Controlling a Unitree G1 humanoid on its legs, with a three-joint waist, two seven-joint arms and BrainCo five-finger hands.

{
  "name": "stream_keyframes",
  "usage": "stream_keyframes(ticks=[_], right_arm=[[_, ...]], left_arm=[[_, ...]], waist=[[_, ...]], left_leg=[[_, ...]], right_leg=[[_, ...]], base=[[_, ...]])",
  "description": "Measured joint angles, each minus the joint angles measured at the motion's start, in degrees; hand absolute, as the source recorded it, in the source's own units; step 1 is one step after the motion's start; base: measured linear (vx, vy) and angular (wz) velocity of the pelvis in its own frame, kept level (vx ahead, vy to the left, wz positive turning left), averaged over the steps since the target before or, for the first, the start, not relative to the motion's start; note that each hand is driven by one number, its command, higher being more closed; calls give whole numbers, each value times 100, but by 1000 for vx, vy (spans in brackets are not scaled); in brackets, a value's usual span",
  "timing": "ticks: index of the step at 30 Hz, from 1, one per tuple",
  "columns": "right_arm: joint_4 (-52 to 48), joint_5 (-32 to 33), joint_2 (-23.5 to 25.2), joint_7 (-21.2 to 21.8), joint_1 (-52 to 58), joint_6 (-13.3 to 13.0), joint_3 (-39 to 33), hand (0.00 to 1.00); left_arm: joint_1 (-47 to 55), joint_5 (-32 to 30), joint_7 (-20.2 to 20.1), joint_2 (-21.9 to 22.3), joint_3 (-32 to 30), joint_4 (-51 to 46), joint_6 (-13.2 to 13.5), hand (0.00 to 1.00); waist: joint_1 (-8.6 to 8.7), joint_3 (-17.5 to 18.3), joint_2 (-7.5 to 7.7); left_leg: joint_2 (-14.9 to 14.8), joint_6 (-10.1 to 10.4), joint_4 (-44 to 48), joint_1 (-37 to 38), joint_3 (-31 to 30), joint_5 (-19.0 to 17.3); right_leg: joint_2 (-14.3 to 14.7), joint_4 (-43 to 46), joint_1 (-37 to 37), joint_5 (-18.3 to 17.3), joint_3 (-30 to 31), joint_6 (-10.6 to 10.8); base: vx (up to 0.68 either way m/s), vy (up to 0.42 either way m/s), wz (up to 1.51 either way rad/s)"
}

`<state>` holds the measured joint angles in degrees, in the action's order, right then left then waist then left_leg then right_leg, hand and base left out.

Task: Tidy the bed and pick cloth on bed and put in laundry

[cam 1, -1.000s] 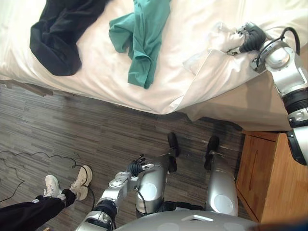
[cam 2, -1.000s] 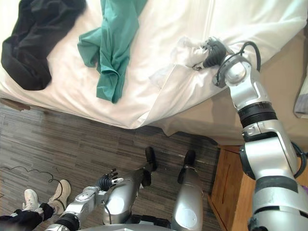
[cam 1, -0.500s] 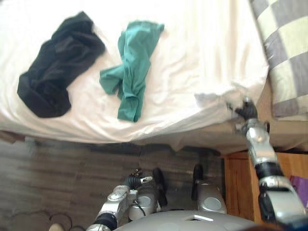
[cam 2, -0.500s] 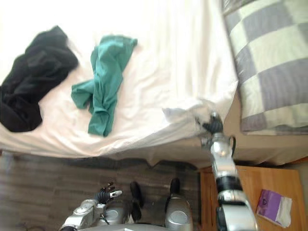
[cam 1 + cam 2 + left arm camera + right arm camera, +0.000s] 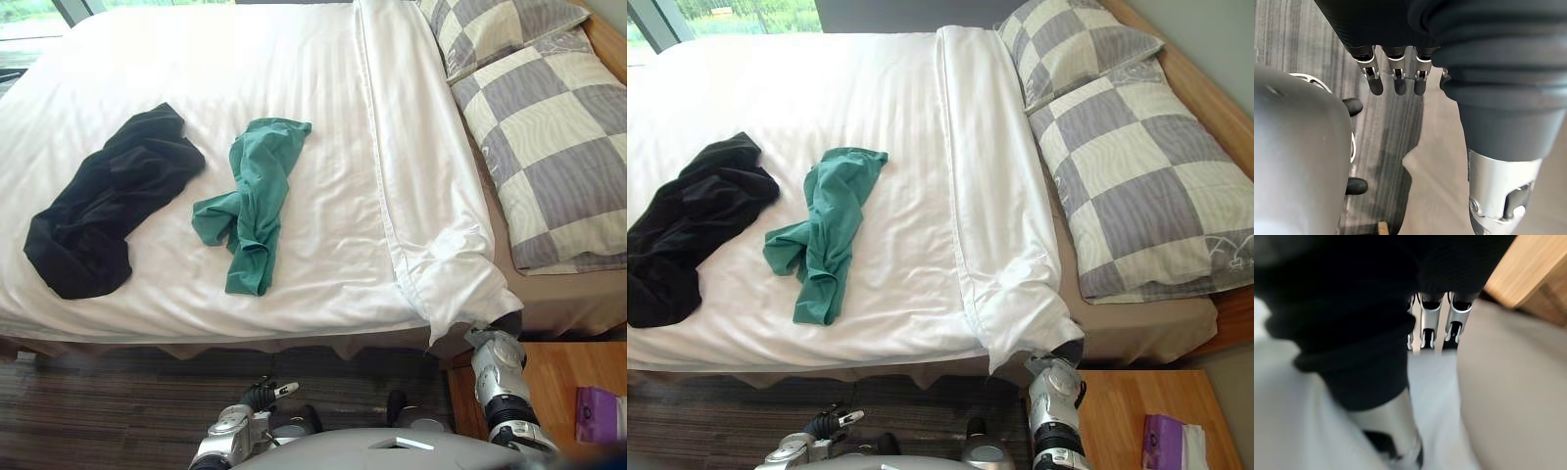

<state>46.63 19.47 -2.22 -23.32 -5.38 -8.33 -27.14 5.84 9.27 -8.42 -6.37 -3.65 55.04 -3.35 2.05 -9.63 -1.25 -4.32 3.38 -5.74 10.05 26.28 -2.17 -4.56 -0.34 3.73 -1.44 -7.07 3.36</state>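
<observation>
The right hand (image 5: 504, 324) sat at the lower right of the left eye view, tucked up under the hanging corner of the white duvet (image 5: 294, 88). Its dark cover touched the cloth, but whether it gripped that corner or merely lay against it could not be told. The left hand (image 5: 263, 394) hung at the bottom centre above the dark wood-grain floor (image 5: 118, 411), its fingers (image 5: 1394, 83) loosely straight and holding nothing.

On the duvet, left of centre, lay the crumpled teal garment (image 5: 253, 206). Its long axis ran from upper right to lower left, almost straight down the frame, with one fold jutting out to the left. Near it on the left, not touching, the rumpled black garment (image 5: 103, 201) lay on a more slanted line, also upper right to lower left.

Two grey-and-cream checked pillows (image 5: 549, 147) lay in the upper right, and a pale wooden bedside table (image 5: 573, 377) stood at the lower right beside the right hand.
</observation>
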Motion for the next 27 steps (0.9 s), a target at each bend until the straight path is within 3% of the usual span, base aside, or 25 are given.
stream_keyframes(ticks=[3, 5, 8, 11, 12, 16, 17, 19, 21, 25, 27], right_arm=[[131, 326, -15, -746, 553, 60, -919, 0], [-524, 408, -20, -1218, 973, 44, -1298, 0], [-1816, 195, -231, -1402, 1082, -32, -1470, 0], [-2893, -355, -569, -1225, 951, -75, -1373, 0], [-3050, -443, -633, -1163, 900, -82, -1305, 100], [-3641, -529, -927, -176, 566, -212, -733, 100], [-3702, -210, -1036, 408, 473, -239, -436, 100], [-3717, 169, -1095, 913, 360, -241, -168, 100], [-3717, 1039, -1223, 1754, 78, -241, 182, 100], [-3711, 2314, -1425, 2524, -846, -240, 671, 100], [-3699, 2721, -1470, 2632, -1600, -241, 805, 100]], left_arm=[[49, 1, 3, 116, -265, 22, -71, 0], [158, -3, 5, 112, -368, 5, -143, 0], [227, -3, 3, 113, -358, -56, -225, 0], [347, -1, 3, 76, -311, -213, -249, 0], [394, -2, 2, 54, -307, -228, -248, 0], [704, -5, 3, -95, -87, -245, -274, 0], [777, -43, 4, -107, -51, -231, -287, 0], [793, -115, 5, -117, -33, -191, -318, 0], [793, -151, 3, -138, 75, -186, -320, 0], [729, -94, -9, -131, 216, -190, -260, 0], [513, 99, -59, -208, 397, -195, -212, 0]], waist=[[11, 29, -57], [83, 74, -101], [167, 73, -97], [156, 138, -63], [153, 181, -48], [143, 269, -59], [133, 273, -66], [107, 275, -70], [68, 296, -102], [18, 235, -226], [13, -109, -261]], left_leg=[[-12, 6, -17, 60, 108, -3], [-53, 64, -22, 134, 192, -44], [-65, 66, -23, 149, 259, -46], [-80, 63, -23, 105, 224, -53], [-81, 62, -23, 88, 225, -52], [-61, 42, -23, 84, 155, -40], [-49, 22, -22, 71, 137, -26], [-47, 7, -22, 59, 106, -15], [-31, -19, -20, -7, -21, 10], [26, -99, 18, -156, -116, 80], [63, -142, 311, -422, -182, 58]], right_leg=[[10, -69, 83, -1, 24, -2], [38, -65, 109, -9, 135, -8], [49, 38, 38, -39, 166, -32], [47, 184, -47, -108, 137, -28], [48, 203, -78, -108, 138, -29], [35, 238, -112, -110, 128, -33], [25, 234, -122, -108, 112, -34], [14, 236, -119, -107, 64, -36], [-9, 238, -133, -90, -16, -31], [-82, 381, -305, -88, -33, -29], [-202, 700, -585, -138, -12, -29]], base=[[36, -40, -13], [-10, -40, -33], [-61, -34, -15], [-84, -6, 12], [-80, -4, 4], [-69, -5, 0], [-38, -6, 7], [-37, -3, 10], [-19, 2, 21], [-13, 22, 13], [-116, 52, 10]])
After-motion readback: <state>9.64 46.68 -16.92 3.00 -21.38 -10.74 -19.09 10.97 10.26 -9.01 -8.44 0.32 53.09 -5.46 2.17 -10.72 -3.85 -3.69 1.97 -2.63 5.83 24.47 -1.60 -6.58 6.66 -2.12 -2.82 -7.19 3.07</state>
